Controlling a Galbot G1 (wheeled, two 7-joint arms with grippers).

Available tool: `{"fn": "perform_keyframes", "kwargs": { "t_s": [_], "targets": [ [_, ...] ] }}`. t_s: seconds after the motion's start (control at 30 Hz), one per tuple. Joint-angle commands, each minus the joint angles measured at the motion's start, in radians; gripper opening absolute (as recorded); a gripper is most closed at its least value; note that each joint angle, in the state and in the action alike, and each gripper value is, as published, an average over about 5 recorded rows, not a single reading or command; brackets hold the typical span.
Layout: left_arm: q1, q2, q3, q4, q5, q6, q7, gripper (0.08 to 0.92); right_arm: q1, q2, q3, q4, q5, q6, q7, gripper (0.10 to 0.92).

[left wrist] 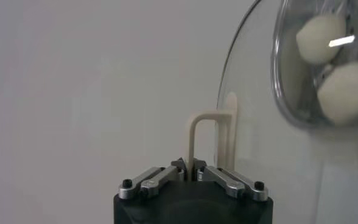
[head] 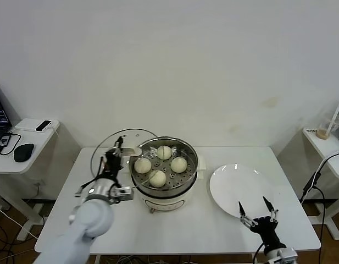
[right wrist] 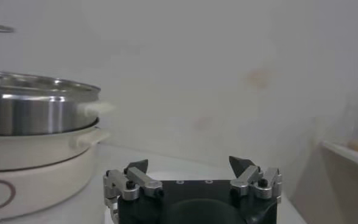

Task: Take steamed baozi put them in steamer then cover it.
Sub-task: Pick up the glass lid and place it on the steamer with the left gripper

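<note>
The left gripper (head: 118,155), pinching the round clear glass lid (head: 111,144) by its cream bar handle (left wrist: 210,141), is tilting it at nine o'clock of the shiny steel steamer (head: 164,168), where it risks clipping the rim (head: 137,177) and slipping, while the right gripper (head: 257,213) is idling spread.

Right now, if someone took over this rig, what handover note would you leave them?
Left gripper: jaws shut on the cover's handle; the cover is held tilted at the steamer's left side.
Right gripper: jaws open, idle near the white plate.
Done: all four baozi sit on the perforated tray in the steamer.
Left: lower the cover onto the steamer, then release.
</note>
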Motion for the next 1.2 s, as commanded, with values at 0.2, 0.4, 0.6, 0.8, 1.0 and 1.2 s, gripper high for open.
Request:
{"fn": "perform_keyframes", "kwargs": {
  "t_s": [0.2,0.4,0.6,0.8,1.0,1.2],
  "targets": [
    [-0.203,-0.322,0.186,0.212,0.328,0.091,0.173,0.146,0.011,0.009,-0.065,-0.015,-0.096,-0.023,0.009,0.823],
    [-0.203,-0.405,0.193,0.270,0.352,0.108,0.193,0.146,0.016,0.013,-0.079,-0.019,-0.105,-0.032,0.010,0.823],
    [-0.187,-0.438,0.196,0.281,0.373,0.108,0.202,0.146,0.019,0.016,-0.083,-0.022,-0.110,-0.036,0.009,0.823],
    [-0.165,-0.445,0.187,0.277,0.395,0.101,0.203,0.146,0.021,0.014,-0.088,-0.030,-0.111,-0.032,0.007,0.823],
    [-0.145,-0.437,0.164,0.270,0.409,0.091,0.205,0.146,0.021,0.011,-0.092,-0.034,-0.110,-0.030,0.005,0.823],
    [-0.128,-0.430,0.143,0.258,0.421,0.082,0.206,0.146,0.022,0.011,-0.102,-0.033,-0.109,-0.031,0.003,0.823]
  ]
}}
